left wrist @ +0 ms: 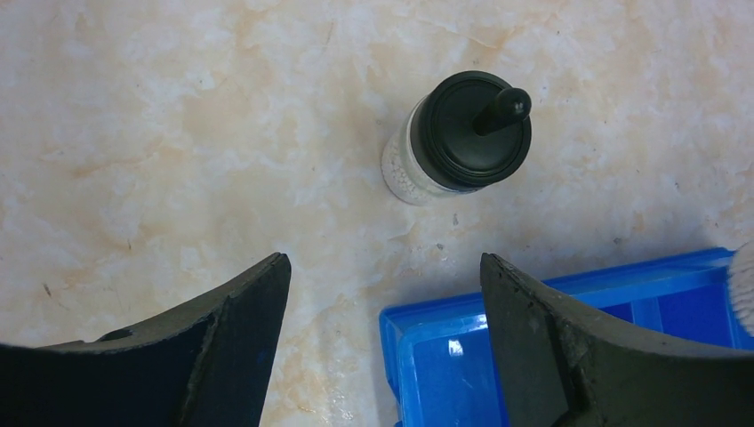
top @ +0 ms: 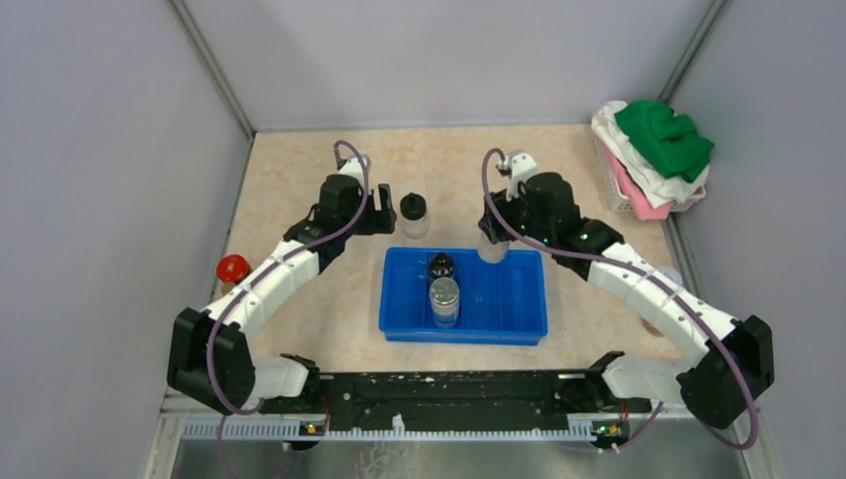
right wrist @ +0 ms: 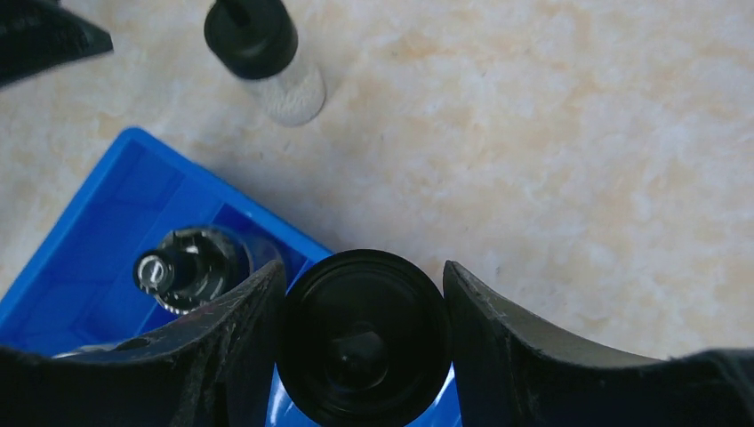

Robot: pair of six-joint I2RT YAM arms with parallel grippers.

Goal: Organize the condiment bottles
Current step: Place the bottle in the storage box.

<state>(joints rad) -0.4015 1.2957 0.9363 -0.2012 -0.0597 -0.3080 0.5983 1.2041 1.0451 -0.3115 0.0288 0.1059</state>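
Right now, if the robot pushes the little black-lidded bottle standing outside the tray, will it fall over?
A high push might tip it: the bottle stands upright with a wide cap on top. Its round body would probably roll once down. The white grains inside may add a little steadying weight.

Overhead and close wrist views share tray (top: pixel 509 299)

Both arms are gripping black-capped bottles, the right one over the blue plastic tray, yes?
Not both. The left wrist view shows the left jaws open and empty, the black-capped clear jar standing free on the table beyond them. The right jaws do grip a black-capped bottle over the blue plastic tray.
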